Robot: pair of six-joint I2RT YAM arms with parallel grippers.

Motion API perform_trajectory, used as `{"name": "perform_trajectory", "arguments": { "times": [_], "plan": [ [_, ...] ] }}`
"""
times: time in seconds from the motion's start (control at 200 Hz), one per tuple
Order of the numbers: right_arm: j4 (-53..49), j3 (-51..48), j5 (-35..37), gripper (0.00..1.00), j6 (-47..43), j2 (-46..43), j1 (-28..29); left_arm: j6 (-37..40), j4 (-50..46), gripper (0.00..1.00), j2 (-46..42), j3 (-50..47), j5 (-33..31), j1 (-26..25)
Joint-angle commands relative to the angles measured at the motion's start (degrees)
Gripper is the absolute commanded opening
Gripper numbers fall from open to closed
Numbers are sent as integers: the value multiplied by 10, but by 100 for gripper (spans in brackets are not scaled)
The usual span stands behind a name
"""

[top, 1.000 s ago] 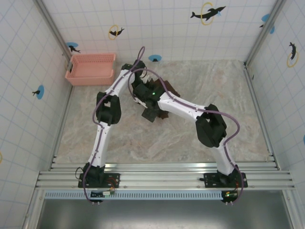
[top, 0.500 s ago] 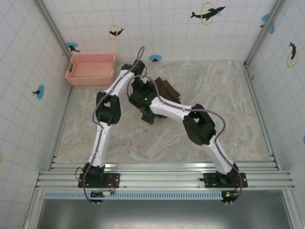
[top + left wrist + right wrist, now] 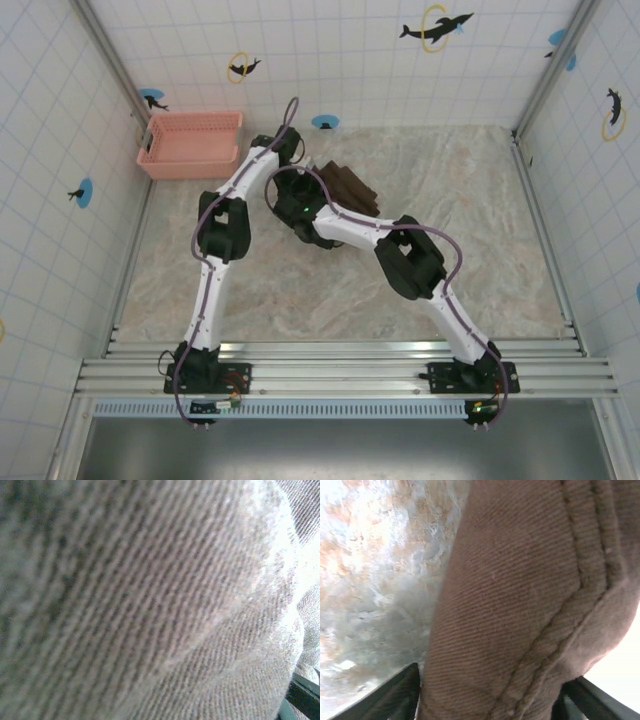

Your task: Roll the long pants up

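Note:
The long pants [image 3: 345, 188] lie bunched as a dark brown heap at the middle back of the table, partly under both arms. My right gripper [image 3: 302, 208] is at the heap's left near side. In the right wrist view a thick seamed fold of the pants [image 3: 520, 605] fills the gap between the two dark fingers [image 3: 402, 692], touching both. My left gripper [image 3: 288, 150] sits at the heap's far left edge. Ribbed brown cloth [image 3: 150, 595] lies right against the left wrist camera, and a sliver of one finger [image 3: 304, 700] shows at the bottom right.
A pink basket [image 3: 192, 143] stands at the back left against the tiled wall. The marbled table top [image 3: 480, 230] stretches to the right of the heap and in front of it. A metal rail [image 3: 340, 352] runs along the near edge.
The right arm has come down onto the heap, and its jaws have narrowed around a fold. The near loose cloth is now tucked under it. The left wrist stayed in place.

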Motion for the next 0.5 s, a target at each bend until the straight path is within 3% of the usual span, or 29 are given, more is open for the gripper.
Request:
{"name": "perform_trajectory", "arguments": {
  "times": [0.0,0.11,0.2,0.44,0.495],
  "plan": [
    [-3,0,-79,52,-12,43,-43,12,-67,98,35,-40,-24,7],
    [-14,3,-149,36,-21,22,-62,10,-63,97,23,-40,-18,13],
    [-25,1,-218,31,-20,-5,-74,10,-58,98,7,-36,-17,18],
    [-33,-28,-514,30,34,-74,-127,15,-47,97,-53,-27,-31,34],
    [-36,-39,-555,29,46,-82,-138,16,-42,97,-73,-37,-41,37]
  ]
}}
